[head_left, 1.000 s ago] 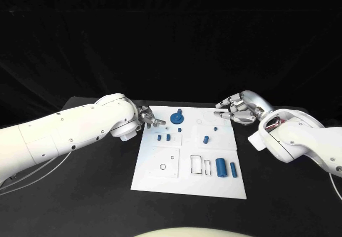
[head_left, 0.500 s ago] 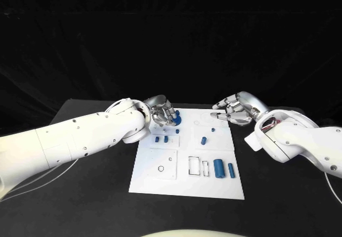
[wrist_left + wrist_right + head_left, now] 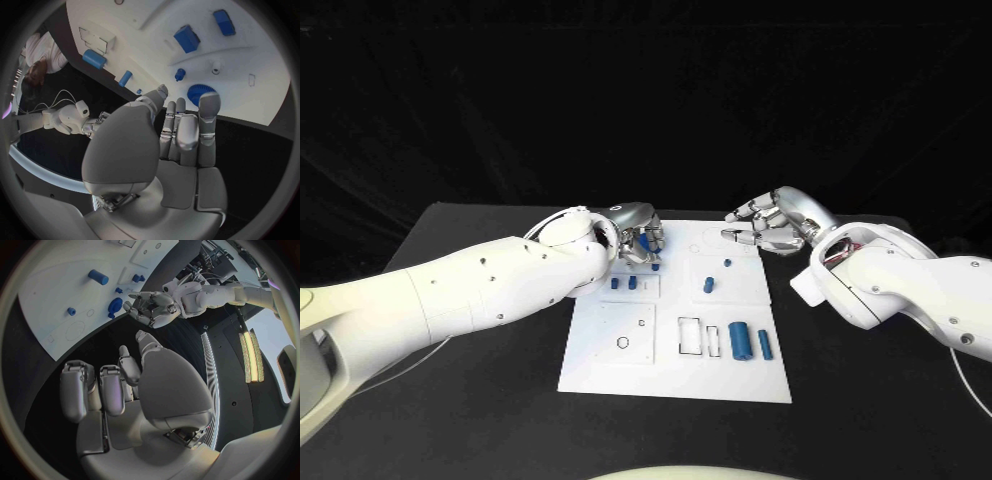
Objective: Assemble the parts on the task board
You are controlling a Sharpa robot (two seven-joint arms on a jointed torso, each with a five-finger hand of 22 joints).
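Blue gear (image 3: 201,93) half hidden behind empty, partly curled left hand (image 3: 640,240); right hand (image 3: 767,225) loosely curled, empty.

Robot test lab, staged on a dark set

A black table (image 3: 473,400) is sitting against black drapes, carrying a white task board (image 3: 625,365) with outlined slots, while bright strip lights (image 3: 253,352) and loose cables (image 3: 59,97) are showing at the room's edge.

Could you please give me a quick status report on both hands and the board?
Left robot hand partly curled, over the blue gear at the task board's far edge. Right robot hand open, empty, beside the board's far corner. Nothing in the way.
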